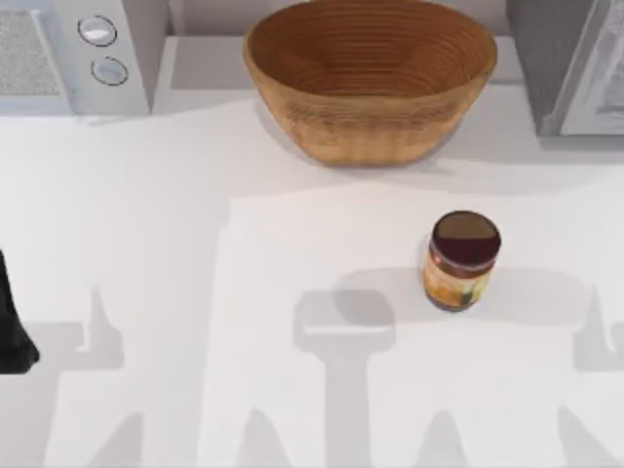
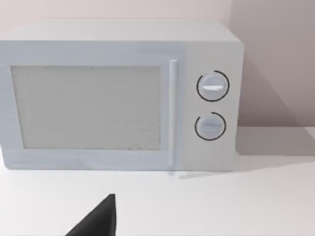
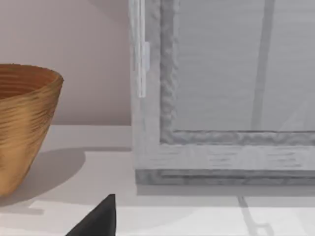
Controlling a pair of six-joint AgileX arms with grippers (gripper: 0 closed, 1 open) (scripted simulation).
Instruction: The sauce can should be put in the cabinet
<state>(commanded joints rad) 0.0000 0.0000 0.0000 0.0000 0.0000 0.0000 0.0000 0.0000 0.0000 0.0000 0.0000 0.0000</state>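
Observation:
The sauce can (image 1: 461, 261) stands upright on the white table, right of centre, with a dark maroon top and an orange-yellow label. Nothing touches it. The cabinet (image 1: 570, 68) is at the back right corner, grey and speckled; its pale framed door panel (image 3: 226, 88) faces the right wrist camera. A dark part of my right gripper (image 3: 98, 220) shows low in the right wrist view, well short of the cabinet. My left arm (image 1: 12, 327) is parked at the table's left edge. A dark part of my left gripper (image 2: 98, 221) points toward the microwave.
A large woven basket (image 1: 370, 78) sits at the back centre, beside the cabinet. A white microwave (image 1: 88, 49) with two round knobs stands at the back left. Open table surface (image 1: 244, 292) surrounds the can.

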